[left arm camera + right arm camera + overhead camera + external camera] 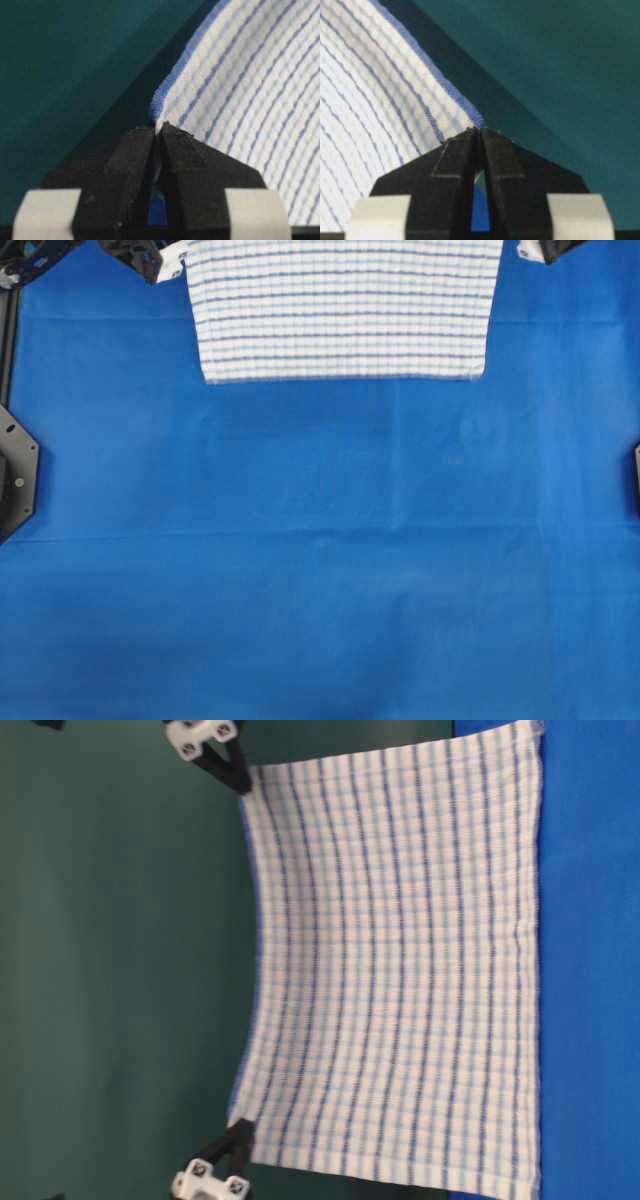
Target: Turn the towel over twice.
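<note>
Towel [400,970]: hanging spread, lower edge at the blue tabletop [320,570]
Left fingers [157,131]: pinching one upper towel corner
Right fingers [480,131]: pinching the other upper corner

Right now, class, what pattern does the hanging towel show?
White with thin dark-blue and light-blue stripes in a faint check; the towel shows best in the table-level view.
</note>
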Tool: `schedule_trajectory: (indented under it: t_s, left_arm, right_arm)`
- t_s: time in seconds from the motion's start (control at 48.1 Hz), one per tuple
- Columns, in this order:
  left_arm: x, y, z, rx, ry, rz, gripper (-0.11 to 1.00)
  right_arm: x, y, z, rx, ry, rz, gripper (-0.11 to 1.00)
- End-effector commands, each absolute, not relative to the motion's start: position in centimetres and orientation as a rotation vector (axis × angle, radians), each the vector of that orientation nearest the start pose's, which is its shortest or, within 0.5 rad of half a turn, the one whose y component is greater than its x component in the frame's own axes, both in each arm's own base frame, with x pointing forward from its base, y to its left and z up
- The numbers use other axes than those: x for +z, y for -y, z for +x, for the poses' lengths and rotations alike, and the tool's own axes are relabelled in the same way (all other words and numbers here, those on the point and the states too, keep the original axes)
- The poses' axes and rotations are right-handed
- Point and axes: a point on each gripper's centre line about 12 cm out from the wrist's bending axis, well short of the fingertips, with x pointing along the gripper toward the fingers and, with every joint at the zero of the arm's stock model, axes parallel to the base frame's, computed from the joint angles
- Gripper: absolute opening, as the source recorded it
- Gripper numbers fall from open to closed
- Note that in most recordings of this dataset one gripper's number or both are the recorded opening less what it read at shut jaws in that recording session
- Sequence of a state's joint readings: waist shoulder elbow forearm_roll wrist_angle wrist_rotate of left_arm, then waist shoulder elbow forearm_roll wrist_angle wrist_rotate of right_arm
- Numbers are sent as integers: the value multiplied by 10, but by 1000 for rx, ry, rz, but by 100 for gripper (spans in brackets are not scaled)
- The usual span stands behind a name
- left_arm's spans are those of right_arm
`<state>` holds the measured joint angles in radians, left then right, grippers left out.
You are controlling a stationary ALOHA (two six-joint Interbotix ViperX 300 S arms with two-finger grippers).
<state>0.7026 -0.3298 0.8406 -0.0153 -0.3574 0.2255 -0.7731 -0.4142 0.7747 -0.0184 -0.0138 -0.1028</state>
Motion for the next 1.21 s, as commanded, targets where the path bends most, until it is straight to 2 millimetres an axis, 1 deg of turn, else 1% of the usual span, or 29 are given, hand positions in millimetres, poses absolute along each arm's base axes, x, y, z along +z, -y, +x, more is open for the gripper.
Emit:
schedule_trajectory:
  t_s: [0.0, 0.083, 0.312, 0.416, 0.541, 0.728, 0.832, 0.957, 1.061, 1.186]
  left_arm:
    - [286, -216, 256, 692, -155, 170, 1]
    - [290, -210, 256, 681, -143, 175, 1]
    - [301, -191, 254, 643, -101, 192, 1]
    - [302, -181, 251, 622, -89, 194, 1]
    - [299, -166, 249, 585, -94, 192, 1]
    - [293, -133, 251, 479, -131, 182, 1]
    - [283, -114, 252, 411, -187, 172, 1]
    - [264, -97, 253, 344, -260, 146, 1]
    - [240, -87, 251, 310, -322, 97, 1]
    - [212, -75, 248, 267, -400, 80, 1]
  right_arm:
    - [301, 223, 230, -746, -318, -7, 6]
    - [306, 215, 227, -735, -304, -13, 6]
    - [318, 185, 224, -673, -258, -35, 6]
    - [319, 172, 223, -641, -257, -33, 6]
    - [318, 157, 226, -590, -272, -30, 6]
    - [308, 133, 234, -500, -323, 4, 6]
    - [298, 119, 239, -447, -359, 25, 6]
    - [285, 99, 244, -377, -399, 57, 6]
    - [267, 82, 245, -319, -441, 93, 6]
    - [245, 64, 245, -268, -492, 144, 6]
